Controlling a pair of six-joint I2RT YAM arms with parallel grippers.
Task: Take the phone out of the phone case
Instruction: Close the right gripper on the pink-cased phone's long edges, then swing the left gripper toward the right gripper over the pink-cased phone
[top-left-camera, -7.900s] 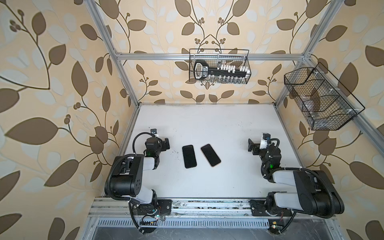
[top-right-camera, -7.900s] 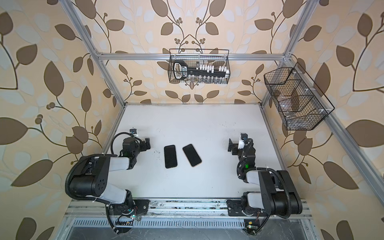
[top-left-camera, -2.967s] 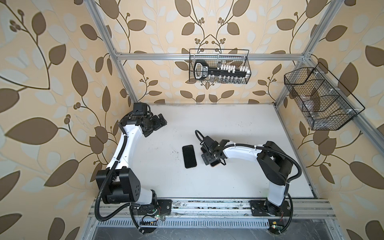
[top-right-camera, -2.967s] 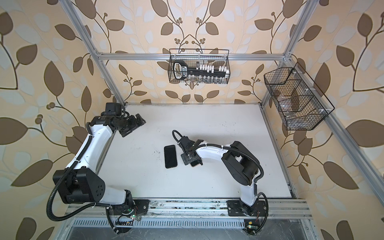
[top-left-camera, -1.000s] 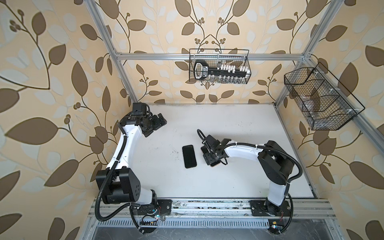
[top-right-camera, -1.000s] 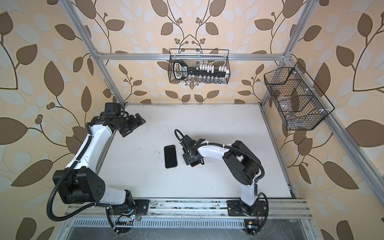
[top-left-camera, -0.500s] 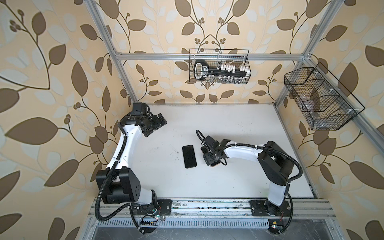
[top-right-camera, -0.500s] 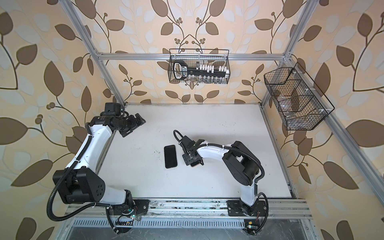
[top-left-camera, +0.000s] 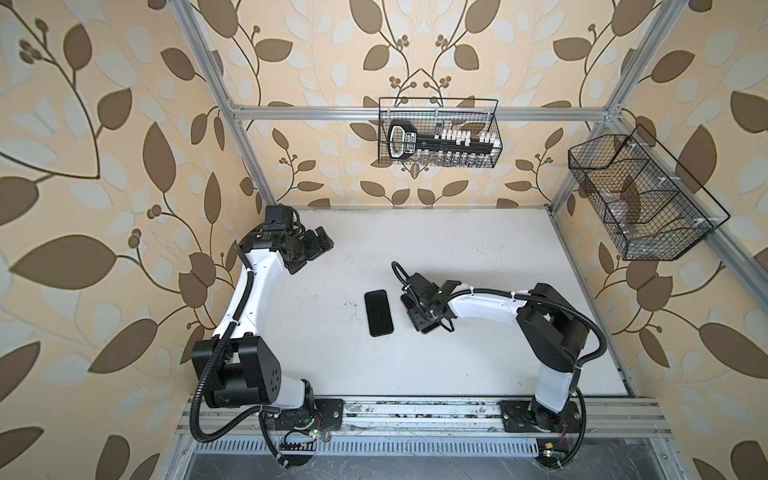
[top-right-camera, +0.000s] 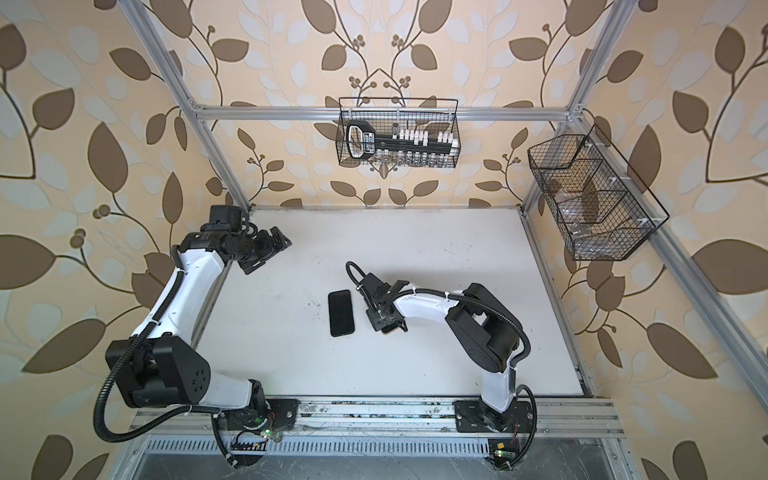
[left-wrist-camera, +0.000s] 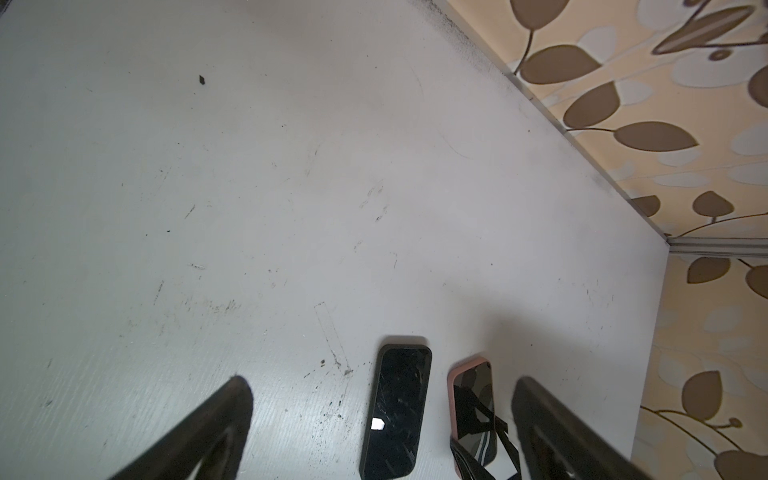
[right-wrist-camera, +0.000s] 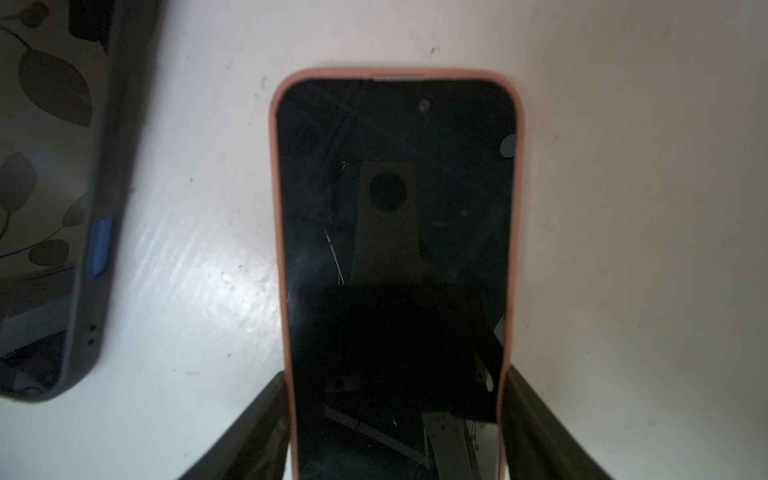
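1. Closing in on its target, the right arm reaches low across the white table (top-left-camera: 457, 249) to the middle. It has barely shifted over the last second, while the left arm stays raised near the back-left corner, well apart from the work.
2. The left gripper (top-left-camera: 312, 252) hangs with its jaws spread wide and nothing between them, angled down at the tabletop.
3. Two handsets lie flat side by side at mid-table, where they have been since the arms were parked. One is the dark-cased phone (top-left-camera: 378, 313), which is untouched. Just beside it, under the right wrist, is the pink phone case (right-wrist-camera: 274, 166) with the phone (right-wrist-camera: 395, 228) inside.
4. The real change is in the right gripper (right-wrist-camera: 395, 376), whose jaws have drawn inward during the past second. In the right wrist view its fingers (right-wrist-camera: 249, 424) now meet both long edges of the pink phone case near one end, so it is clamped on the case, which looks flat on the table.
5. The pink rim runs unbroken around the dark screen, so the phone sits fully seated and nothing has been freed yet.
6. The grasp looks just made. Extraction probably needs the idle left gripper to come over, or the case edge to be peeled back. Squeezing both long sides may only hold the phone tighter.
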